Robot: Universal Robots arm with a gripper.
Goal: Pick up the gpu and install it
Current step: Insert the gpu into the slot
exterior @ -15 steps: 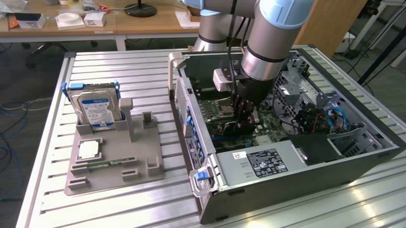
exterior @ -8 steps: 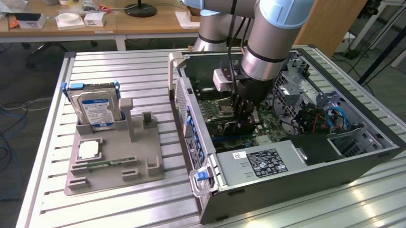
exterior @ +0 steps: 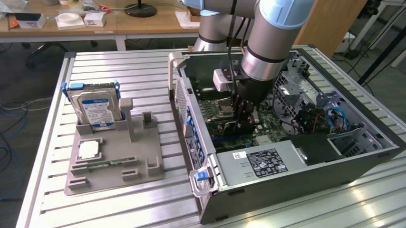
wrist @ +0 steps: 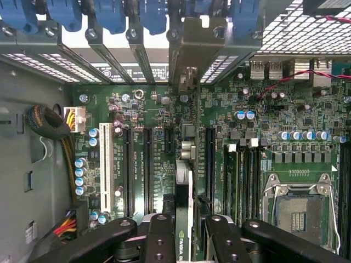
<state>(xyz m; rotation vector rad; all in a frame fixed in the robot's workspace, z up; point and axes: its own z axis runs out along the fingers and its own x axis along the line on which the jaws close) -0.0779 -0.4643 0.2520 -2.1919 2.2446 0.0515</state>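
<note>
Inside the open computer case, my gripper reaches down over the motherboard. In the wrist view the gripper is opening around the gpu, a thin dark card seen edge-on with a green logo on its top edge. One black finger stands on each side of it. The card's silver bracket stands against the case's rear slot openings, among the blue latches. The card lines up with the expansion slots; I cannot tell whether it is seated.
A grey holder on the slatted table, at the exterior view's left, carries a silver hard drive, a small green memory stick and a square chip. The power supply and cables crowd the case. An empty CPU socket lies beside the slots.
</note>
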